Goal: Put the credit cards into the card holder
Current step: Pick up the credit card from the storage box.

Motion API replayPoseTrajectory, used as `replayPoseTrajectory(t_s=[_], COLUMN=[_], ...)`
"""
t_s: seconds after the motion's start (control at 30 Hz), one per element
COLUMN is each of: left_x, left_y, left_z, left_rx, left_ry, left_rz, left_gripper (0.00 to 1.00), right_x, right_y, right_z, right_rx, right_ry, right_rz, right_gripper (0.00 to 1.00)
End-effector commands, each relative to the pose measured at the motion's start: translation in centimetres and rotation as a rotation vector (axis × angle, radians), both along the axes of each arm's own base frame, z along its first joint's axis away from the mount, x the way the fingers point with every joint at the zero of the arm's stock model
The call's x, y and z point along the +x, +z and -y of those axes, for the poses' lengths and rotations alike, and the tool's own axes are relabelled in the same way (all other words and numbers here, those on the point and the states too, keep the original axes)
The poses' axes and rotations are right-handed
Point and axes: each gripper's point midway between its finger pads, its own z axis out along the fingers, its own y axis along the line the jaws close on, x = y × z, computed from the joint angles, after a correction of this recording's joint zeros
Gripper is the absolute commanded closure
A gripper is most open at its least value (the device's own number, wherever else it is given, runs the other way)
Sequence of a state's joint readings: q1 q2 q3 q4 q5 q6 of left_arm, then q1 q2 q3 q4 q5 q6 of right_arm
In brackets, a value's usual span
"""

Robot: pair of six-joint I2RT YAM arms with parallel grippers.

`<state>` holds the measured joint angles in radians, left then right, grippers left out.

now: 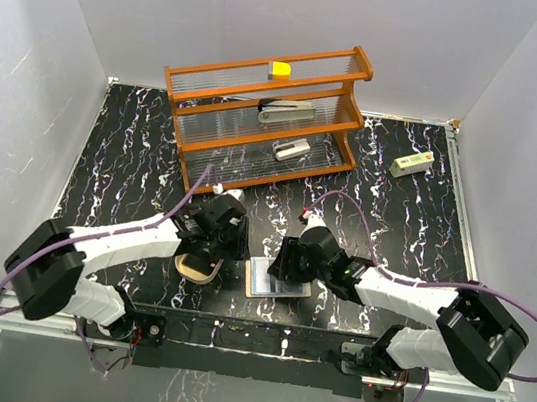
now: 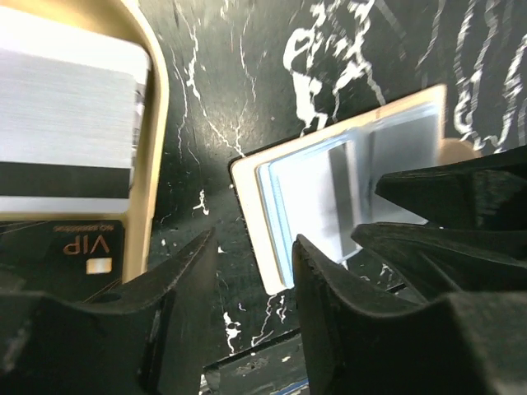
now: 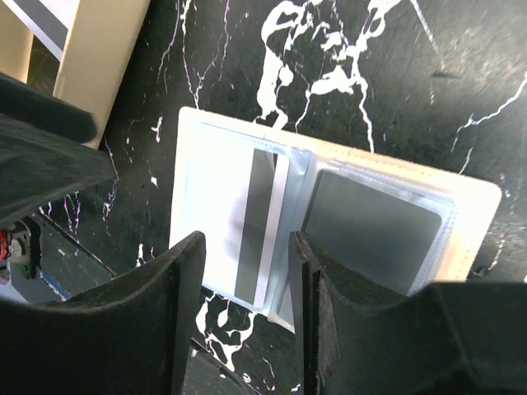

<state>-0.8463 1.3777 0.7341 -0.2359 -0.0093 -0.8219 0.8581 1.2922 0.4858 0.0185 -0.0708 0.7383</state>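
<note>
R gripper (image 3: pixel 245 263) hangs low over an open wallet (image 3: pixel 465 206), fingers (image 3: pixel 156 329) apart, nothing btwn them; the wallet shows thru the gap. Wallet lies flat on the black marble table (image 3: pixel 370 66) w/ white veins. It has a cream border & clear plastic sleeves. One sleeve holds a pale card (image 3: pixel 218 197) w/ dark stripe, the next a grey card (image 3: pixel 370 230). Left of wallet, not touching, is the tan raised rim of a tray, w/ a striped white card (image 3: pixel 41 16) inside. Black blurred part (image 3: pixel 41 156) near tray, can't tell what.
</note>
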Motion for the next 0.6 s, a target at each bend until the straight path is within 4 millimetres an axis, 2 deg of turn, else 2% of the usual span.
replayPoseTrajectory(t_s=[0.0,0.23,0.4,0.57], left_x=[2.0,2.9,3.4,3.7], left_y=[4.1,6.0,6.2,5.3], left_z=[-2.8,-7.9,-11.0,-13.5], left_rx=[0.072,0.082,-0.001,-0.046], left_ry=[0.098,0.227,0.321,0.402], left_rz=[0.138,0.131,0.089,0.016], left_gripper=[0.58,0.55,0.55,0.56], right_x=[2.4,4.8,6.3,6.9], right_y=[3.5,6.6,8.8,10.8], right_z=[-0.7,-2.6,-4.2,-6.7], right_rx=[-0.007,-0.027,-0.045,-0.067], right_ry=[-0.005,0.04,0.088,0.165], right_rz=[0.13,0.222,0.287,0.368], right_gripper=[0.56,0.5,0.47,0.43])
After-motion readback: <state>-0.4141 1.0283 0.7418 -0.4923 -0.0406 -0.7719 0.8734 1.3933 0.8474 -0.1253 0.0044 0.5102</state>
